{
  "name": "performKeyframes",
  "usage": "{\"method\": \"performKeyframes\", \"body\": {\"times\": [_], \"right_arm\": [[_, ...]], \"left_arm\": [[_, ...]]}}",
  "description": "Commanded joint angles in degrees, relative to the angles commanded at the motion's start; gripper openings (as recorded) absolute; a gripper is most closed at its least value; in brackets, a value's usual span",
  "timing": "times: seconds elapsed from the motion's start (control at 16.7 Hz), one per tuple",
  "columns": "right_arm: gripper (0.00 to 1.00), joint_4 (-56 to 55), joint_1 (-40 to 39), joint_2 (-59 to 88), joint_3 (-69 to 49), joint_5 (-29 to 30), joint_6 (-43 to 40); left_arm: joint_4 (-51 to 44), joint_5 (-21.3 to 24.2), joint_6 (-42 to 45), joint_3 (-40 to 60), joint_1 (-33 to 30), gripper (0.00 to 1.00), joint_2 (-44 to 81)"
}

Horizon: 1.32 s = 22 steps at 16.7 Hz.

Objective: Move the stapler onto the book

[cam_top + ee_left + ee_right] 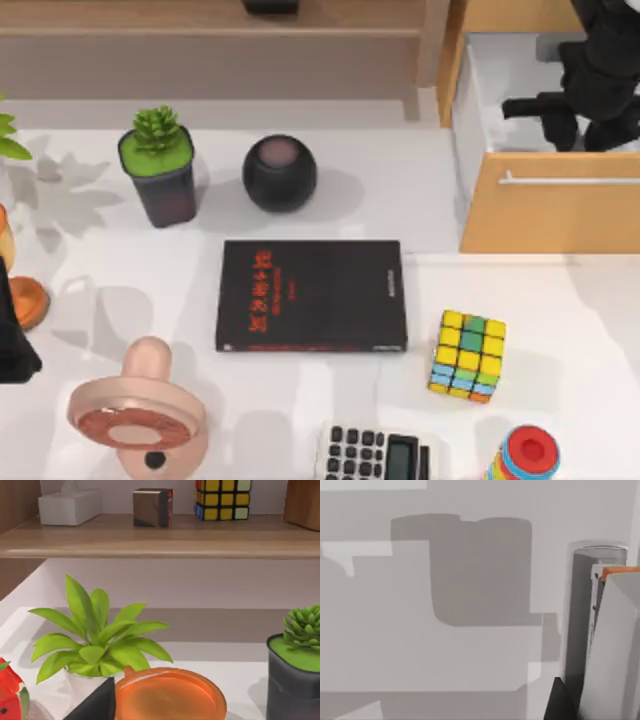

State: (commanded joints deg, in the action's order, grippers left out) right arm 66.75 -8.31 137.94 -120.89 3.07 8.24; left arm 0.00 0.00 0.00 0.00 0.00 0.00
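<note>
A white tabletop (pixel 120 280) ran beneath a wooden shelf, with an open wooden drawer (pixel 550 215) at its far right. The black book (pixel 310 295) with red lettering lay flat mid-table, its cover bare. The right hand (pixel 545 112) hung inside the drawer; whether it was open or closed could not be told. In the right wrist view, a pale grey bar with an orange tip, probably the stapler (pixel 612 645), stood close beside the camera in the drawer. The left arm (pixel 12 340) was parked at the left edge, its hand's state unclear. Lifting out, the stapler could catch the drawer's front wall and slip. The carry also passed near the Rubik's cube (pixel 468 356), and a late release might overshoot the book
</note>
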Motion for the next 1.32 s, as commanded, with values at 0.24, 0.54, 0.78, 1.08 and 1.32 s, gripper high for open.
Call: {"method": "performKeyframes", "body": {"times": [0.24,0.54,0.78,1.08,1.32], "right_arm": [[0.0,3.5,-1.4,-5.1,-1.1,4.0,4.1],[0.0,5.9,-7.5,-9.8,-5.3,7.5,12.6],[0.0,7.1,-15.8,-10.2,-8.4,8.0,20.4],[0.0,8.0,-26.5,-6.5,-10.4,6.3,29.3],[0.0,8.9,-32.9,-1.9,-10.1,4.2,34.7]], "left_arm": [[0.0,0.0,0.0,0.0,0.0,1.0,0.0],[0.0,0.0,0.0,0.0,0.0,1.0,0.0],[0.0,0.0,0.0,0.0,0.0,1.0,0.0],[0.0,0.0,0.0,0.0,0.0,1.0,0.0],[0.0,0.0,0.0,0.0,0.0,1.0,0.0]]}}
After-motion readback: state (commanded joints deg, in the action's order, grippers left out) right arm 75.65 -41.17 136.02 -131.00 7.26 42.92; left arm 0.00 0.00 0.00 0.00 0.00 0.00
